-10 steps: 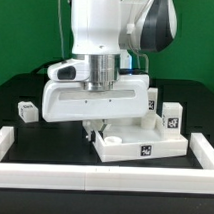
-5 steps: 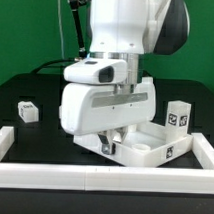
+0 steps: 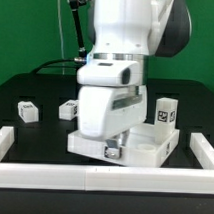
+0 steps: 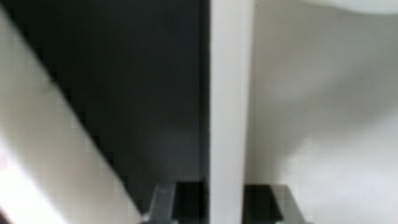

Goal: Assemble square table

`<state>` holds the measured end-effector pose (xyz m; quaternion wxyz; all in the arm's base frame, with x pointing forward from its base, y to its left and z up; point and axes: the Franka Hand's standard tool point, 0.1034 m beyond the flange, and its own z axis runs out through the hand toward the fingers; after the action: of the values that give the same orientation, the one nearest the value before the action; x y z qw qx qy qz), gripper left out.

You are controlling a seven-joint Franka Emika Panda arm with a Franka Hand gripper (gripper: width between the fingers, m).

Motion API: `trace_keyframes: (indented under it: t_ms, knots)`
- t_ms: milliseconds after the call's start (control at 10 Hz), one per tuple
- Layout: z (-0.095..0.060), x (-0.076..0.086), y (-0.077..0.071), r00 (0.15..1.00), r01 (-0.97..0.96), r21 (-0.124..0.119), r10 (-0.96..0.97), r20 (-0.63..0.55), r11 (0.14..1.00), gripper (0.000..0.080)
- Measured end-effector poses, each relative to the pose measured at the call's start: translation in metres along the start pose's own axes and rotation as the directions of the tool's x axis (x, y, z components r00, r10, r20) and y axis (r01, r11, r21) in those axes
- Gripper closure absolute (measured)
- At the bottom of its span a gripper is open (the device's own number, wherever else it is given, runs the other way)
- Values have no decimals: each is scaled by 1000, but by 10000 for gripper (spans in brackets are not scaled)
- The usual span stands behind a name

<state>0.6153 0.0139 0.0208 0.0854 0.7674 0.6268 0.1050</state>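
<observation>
The square table's white slab (image 3: 152, 147) lies flat on the black table, just behind the front rail, with a tag on its side. My gripper (image 3: 113, 150) is down at the slab's near edge, under the big white arm. In the wrist view a thin white wall of the slab (image 4: 228, 100) runs straight between my two dark fingers (image 4: 178, 203), and the gripper (image 4: 226, 205) is shut on it. Two small tagged leg blocks lie loose: one (image 3: 28, 110) at the exterior view's left, one (image 3: 68, 110) beside the arm; a third stands fitted in the slab at its back right corner.
A long white rail (image 3: 103, 178) runs along the front of the table, with raised ends at the left (image 3: 2, 141) and right (image 3: 204, 148). A green wall and a black cable (image 3: 65, 39) stand behind the arm.
The arm has swung toward the exterior view's right and turned, dragging and rotating the slab with it. A leg block beside the arm has come into sight.
</observation>
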Motion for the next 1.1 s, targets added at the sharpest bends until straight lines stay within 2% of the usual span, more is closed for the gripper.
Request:
trace_keyframes:
  t_ms: [100, 200, 600, 800, 900, 1100]
  knots:
    - [2, 12, 3, 998, 60, -3, -60, -11, 998, 725]
    - [0, 17, 6, 996, 85, -8, -85, -15, 996, 718]
    - [0, 16, 6, 997, 71, -8, -71, -16, 997, 718]
    - [2, 48, 5, 994, 96, -41, -98, -51, 995, 718]
    - [2, 61, 6, 991, 116, -47, -118, -55, 992, 715]
    - [-1, 67, 14, 988, 147, -58, -149, -47, 987, 713]
